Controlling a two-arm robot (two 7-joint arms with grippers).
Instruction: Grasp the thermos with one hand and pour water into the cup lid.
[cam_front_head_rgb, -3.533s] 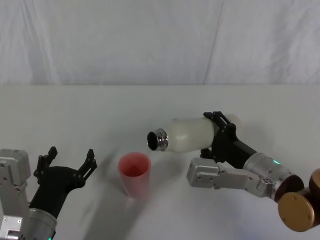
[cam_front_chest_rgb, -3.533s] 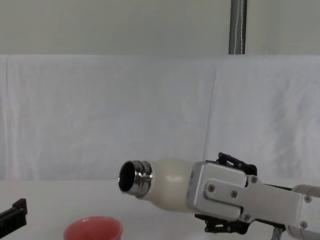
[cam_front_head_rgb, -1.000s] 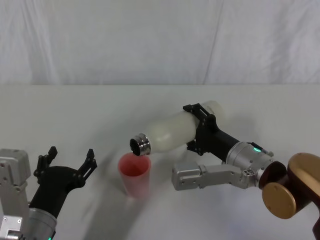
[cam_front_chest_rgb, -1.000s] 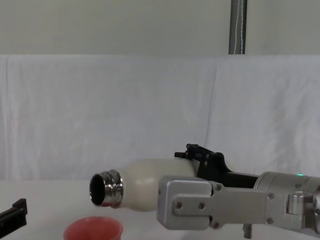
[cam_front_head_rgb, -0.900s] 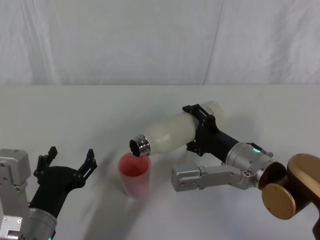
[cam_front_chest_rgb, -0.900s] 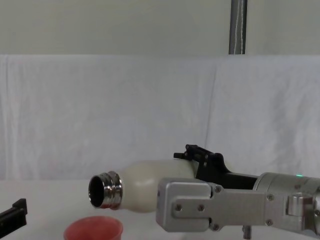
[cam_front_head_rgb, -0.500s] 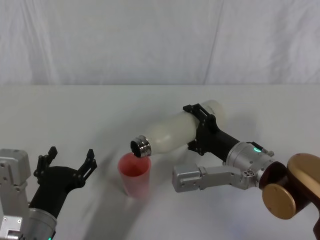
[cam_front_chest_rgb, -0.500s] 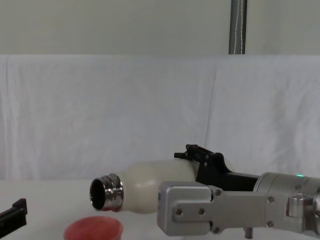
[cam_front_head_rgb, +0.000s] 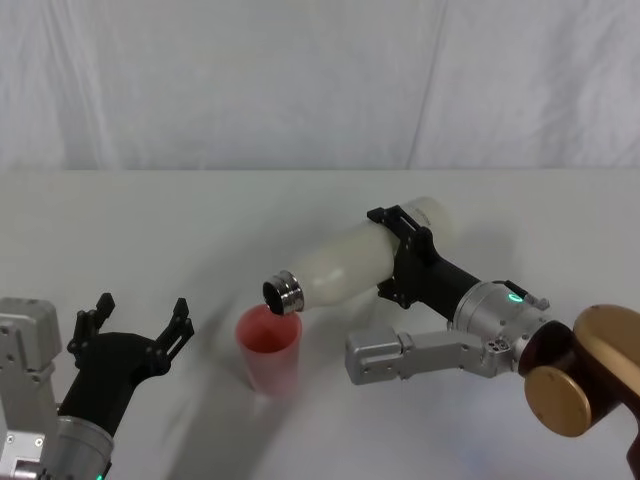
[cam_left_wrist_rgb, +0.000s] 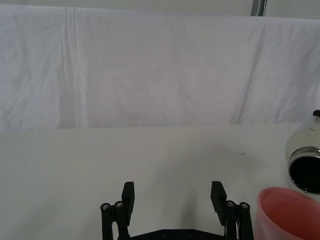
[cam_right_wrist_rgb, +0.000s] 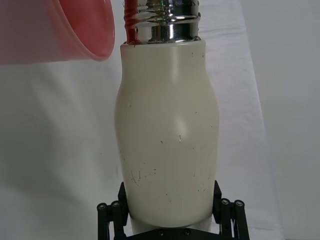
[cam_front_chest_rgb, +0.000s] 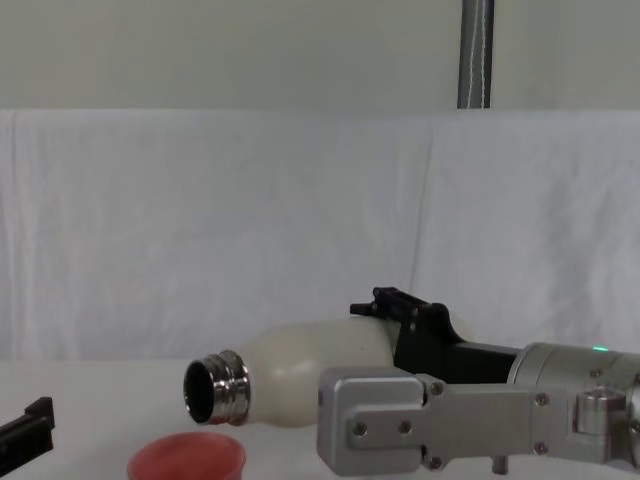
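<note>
So the grasp step is done — the right black two-fingered gripper (cam_front_head_rgb: 410, 257) on its silver-grey arm is clamped around the lower body of the tall cream-white matte thermos (cam_front_head_rgb: 355, 262), one finger (cam_right_wrist_rgb: 112, 216) on each side of it in the right wrist view, and the bottle is off the table, tipped well past level with its shiny threaded steel neck (cam_front_head_rgb: 283, 293) aimed down and toward the robot's left. That open mouth sits just above the near-right part of the rim of the small salmon-pink cup lid (cam_front_head_rgb: 268, 348), which stands upright on the white cloth-covered table (cam_front_head_rgb: 200, 220); in the chest view the neck (cam_front_chest_rgb: 215, 388) hangs a little above the cup's rim (cam_front_chest_rgb: 186, 455) without touching. Pour is in position and by my read under way or about to be, but no stream shows and I can't tell whether any water is in the cup — the inside just reads pink. The left black gripper (cam_front_head_rgb: 132, 330) is parked low at the near left, fingers spread wide and holding nothing, well apart from the cup. What's left, judging from this: hold or deepen the tilt until water lands, then bring the thermos upright and set it down
</note>
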